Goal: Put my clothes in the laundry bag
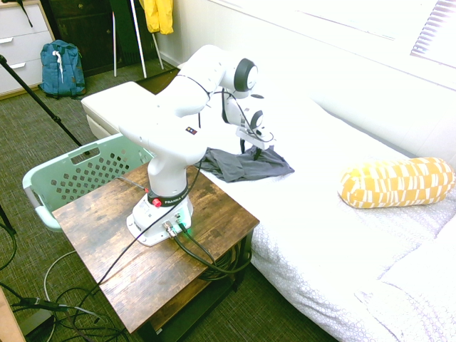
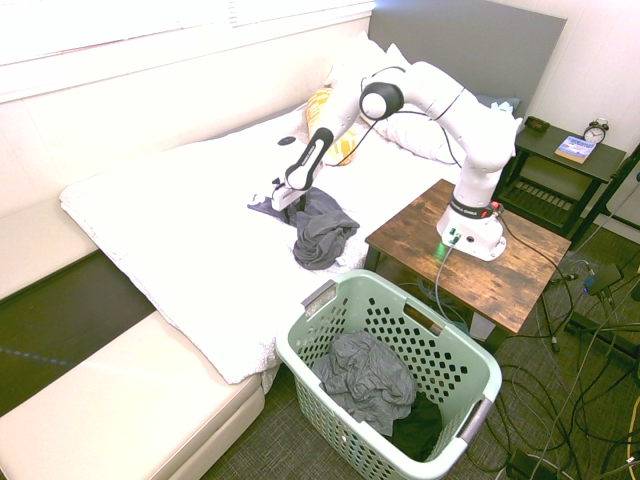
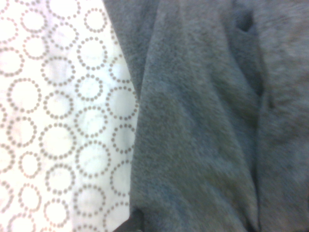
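The clothes [image 1: 246, 165] [image 2: 322, 235] are a crumpled dark grey-blue garment lying on the white bed near its edge, beside the wooden table. My gripper [image 1: 247, 148] [image 2: 288, 207] points down at the garment's far end, its tips at or just above the fabric, jaws open. The wrist view is filled with the grey cloth [image 3: 203, 121] next to the circle-printed sheet [image 3: 63, 121]. The laundry bag [image 1: 85, 171] [image 2: 480, 355], a mint-green perforated basket, stands on the floor by the bed's corner and the table.
Another grey garment [image 2: 365, 375] lies inside the basket. The arm's base sits on a wooden table [image 1: 142, 263]. A yellow patterned pillow [image 1: 395, 182] lies further along the bed. A blue backpack [image 1: 60, 68] leans against the drawers. A white bench [image 2: 130, 410] adjoins the bed.
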`<action>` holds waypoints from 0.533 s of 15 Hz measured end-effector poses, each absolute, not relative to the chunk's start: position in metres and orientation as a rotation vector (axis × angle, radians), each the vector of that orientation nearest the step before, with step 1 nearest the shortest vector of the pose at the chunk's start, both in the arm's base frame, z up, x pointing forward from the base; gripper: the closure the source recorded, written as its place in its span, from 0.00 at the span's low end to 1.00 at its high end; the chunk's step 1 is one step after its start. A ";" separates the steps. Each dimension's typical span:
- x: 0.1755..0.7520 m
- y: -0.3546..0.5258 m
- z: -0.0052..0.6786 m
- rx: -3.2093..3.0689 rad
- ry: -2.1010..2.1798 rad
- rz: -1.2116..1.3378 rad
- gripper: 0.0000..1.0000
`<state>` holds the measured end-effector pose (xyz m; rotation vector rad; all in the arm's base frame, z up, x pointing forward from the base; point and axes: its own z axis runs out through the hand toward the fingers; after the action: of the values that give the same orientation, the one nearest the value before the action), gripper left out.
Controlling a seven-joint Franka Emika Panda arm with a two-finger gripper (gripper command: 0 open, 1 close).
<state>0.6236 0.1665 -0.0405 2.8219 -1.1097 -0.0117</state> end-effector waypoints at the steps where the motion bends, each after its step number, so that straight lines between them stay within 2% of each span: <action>1: 0.626 0.168 -0.051 2.784 -1.104 0.012 0.00; 5: 0.633 0.176 -0.050 2.670 -1.104 0.075 0.00; 6: 0.633 0.174 -0.052 2.665 -1.107 0.072 1.00; 8: 0.634 0.173 -0.054 2.677 -1.110 0.050 1.00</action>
<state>0.6343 0.1731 -0.0542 2.6766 -1.1099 0.0504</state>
